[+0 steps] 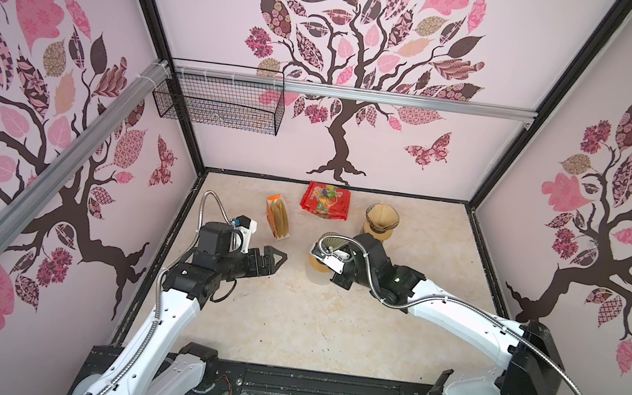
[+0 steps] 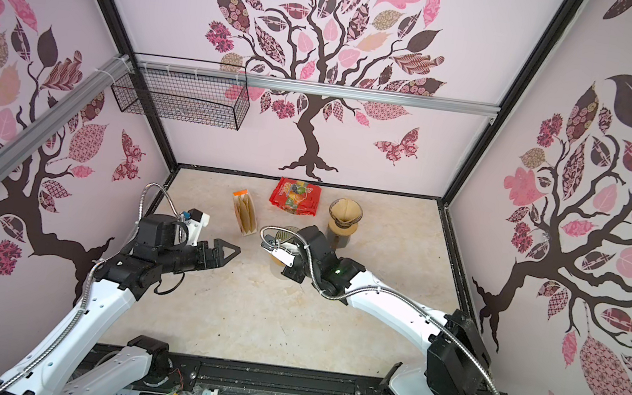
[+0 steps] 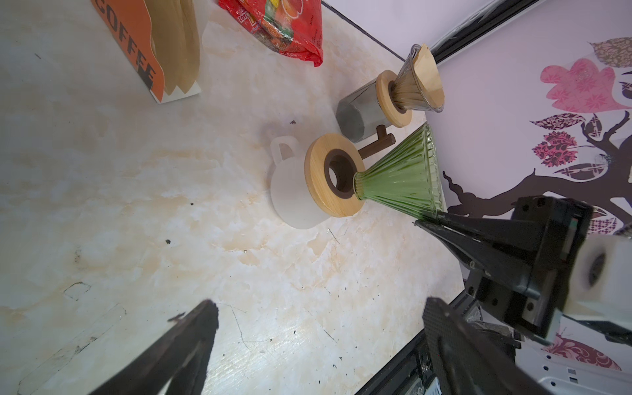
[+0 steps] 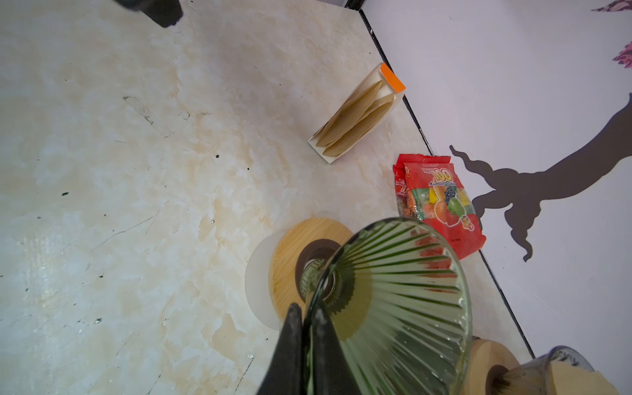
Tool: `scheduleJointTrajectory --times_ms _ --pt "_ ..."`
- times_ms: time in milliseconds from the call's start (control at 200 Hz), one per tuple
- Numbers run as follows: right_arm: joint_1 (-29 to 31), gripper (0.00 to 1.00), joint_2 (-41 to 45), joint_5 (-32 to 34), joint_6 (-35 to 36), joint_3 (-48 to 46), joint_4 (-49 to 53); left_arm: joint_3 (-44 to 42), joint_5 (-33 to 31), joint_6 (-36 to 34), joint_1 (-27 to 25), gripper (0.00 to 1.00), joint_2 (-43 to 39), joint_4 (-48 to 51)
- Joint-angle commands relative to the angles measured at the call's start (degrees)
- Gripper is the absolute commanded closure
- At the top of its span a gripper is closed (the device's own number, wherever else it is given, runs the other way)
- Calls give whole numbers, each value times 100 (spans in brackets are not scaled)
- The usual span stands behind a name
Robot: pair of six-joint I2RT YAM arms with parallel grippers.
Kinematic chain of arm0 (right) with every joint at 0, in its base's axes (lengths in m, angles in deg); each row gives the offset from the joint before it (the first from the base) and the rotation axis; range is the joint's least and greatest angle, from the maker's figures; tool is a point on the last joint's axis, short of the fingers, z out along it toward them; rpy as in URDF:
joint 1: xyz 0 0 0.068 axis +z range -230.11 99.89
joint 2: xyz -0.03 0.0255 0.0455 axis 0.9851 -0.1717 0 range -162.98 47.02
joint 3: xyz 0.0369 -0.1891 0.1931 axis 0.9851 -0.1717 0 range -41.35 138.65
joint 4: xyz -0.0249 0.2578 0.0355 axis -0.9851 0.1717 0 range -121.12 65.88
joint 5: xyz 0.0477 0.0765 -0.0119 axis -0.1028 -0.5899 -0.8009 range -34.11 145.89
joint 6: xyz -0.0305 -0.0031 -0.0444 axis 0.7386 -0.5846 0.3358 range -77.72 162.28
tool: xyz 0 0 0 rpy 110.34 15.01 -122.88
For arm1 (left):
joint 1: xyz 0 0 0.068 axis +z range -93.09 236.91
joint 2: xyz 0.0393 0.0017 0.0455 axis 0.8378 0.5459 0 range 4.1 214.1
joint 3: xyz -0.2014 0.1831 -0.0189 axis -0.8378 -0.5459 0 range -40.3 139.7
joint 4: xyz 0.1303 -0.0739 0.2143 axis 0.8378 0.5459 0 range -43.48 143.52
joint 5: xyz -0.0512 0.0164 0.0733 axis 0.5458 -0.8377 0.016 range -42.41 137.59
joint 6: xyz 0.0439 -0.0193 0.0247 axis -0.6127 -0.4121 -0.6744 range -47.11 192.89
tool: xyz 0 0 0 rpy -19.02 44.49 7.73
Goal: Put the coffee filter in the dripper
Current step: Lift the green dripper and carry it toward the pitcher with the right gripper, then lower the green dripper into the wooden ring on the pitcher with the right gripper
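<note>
1. Right gripper [image 4: 305, 309] fingers are pinched together on the rim of the green glass dripper [image 4: 403, 301], holding it tilted, with its narrow end at the hole of the wooden ring [image 4: 290, 253] on a white mug [image 3: 290, 198], mid-table.
2. Coffee filters [image 4: 352, 119] stand in their orange box [image 1: 277, 218], farther back and left of the dripper.
3. Its arm reaches in from the near right, wrist bent down.
4. Left gripper [image 1: 275, 259] hangs left of the mug, pointing right, jaws wide apart and empty.
5. Second dripper [image 1: 382, 216], lined with a filter, stands far right, with a red candy bag [image 1: 324, 200] to its left.
</note>
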Motion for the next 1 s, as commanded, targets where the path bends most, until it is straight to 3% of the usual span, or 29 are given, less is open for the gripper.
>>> scheduleJointTrajectory --times_ms 0,995 --pt "23 100 -186 167 259 315 -256 -140 70 -121 19 3 -82 -135" --pt "24 100 -903 250 392 475 -61 -135 24 -77 25 3 -101 -156"
